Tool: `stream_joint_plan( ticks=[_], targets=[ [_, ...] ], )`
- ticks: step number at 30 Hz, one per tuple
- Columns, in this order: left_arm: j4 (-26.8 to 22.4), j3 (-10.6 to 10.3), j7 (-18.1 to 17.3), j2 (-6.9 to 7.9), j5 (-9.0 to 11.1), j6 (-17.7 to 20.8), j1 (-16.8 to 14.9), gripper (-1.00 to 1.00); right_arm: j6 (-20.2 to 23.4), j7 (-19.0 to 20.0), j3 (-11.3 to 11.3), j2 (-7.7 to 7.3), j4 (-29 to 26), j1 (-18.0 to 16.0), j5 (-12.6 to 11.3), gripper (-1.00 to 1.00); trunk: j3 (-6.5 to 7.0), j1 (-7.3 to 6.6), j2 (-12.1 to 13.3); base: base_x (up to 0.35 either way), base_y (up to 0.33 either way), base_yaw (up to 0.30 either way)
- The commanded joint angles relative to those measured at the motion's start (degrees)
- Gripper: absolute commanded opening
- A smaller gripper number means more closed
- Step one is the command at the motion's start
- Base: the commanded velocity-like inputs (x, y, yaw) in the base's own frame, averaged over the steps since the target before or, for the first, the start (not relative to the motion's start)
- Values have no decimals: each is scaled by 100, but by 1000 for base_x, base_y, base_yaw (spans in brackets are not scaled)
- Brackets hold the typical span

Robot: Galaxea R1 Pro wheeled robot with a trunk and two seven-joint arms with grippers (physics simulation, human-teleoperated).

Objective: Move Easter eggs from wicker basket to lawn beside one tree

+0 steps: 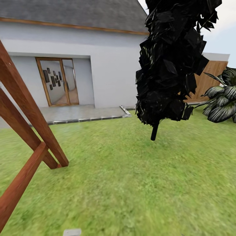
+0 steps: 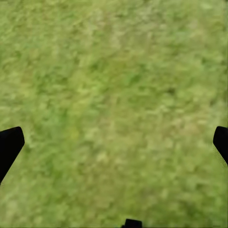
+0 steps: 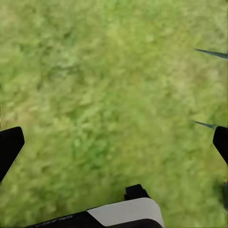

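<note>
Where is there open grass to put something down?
The widest bare grass lies between the slanted wooden beams and the black-leaved tree, reaching back to the patio. It gets crowded by the palm leaves. Both wrist views show bare grass between each hand's open fingers.

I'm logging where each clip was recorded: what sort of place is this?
Most likely a house's back garden: mown lawn runs up to a white house with a glass patio door, and a black-leaved tree stands before a wooden fence.

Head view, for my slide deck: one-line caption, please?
Black-leaved tree on the lawn, wooden frame at left, white house behind.
</note>
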Motion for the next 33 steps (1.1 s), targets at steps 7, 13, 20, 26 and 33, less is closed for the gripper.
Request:
stream_joint_plan(
  ticks=[7,13,20,26,33],
  targets=[
    [7,0,18,-2,1,-21,-2,100,-34,-5,3,5,5,-2,-57,100,-2,5,-3,327,0,0],
    [7,0,18,-2,-1,-19,-2,100,-34,-5,3,10,5,-1,-57,100,-2,5,-3,327,0,0],
    [7,0,18,-2,0,-18,-2,100,-34,-6,3,10,5,-2,-57,100,-2,5,-3,327,0,1],
    [7,0,18,-2,4,-18,-2,100,-34,-7,3,10,5,-1,-57,100,-2,5,-3,328,0,48],
    [7,0,18,-2,4,-18,-2,100,-37,-15,3,10,5,-2,-57,100,-2,5,-3,327,0,62]
  ],
)
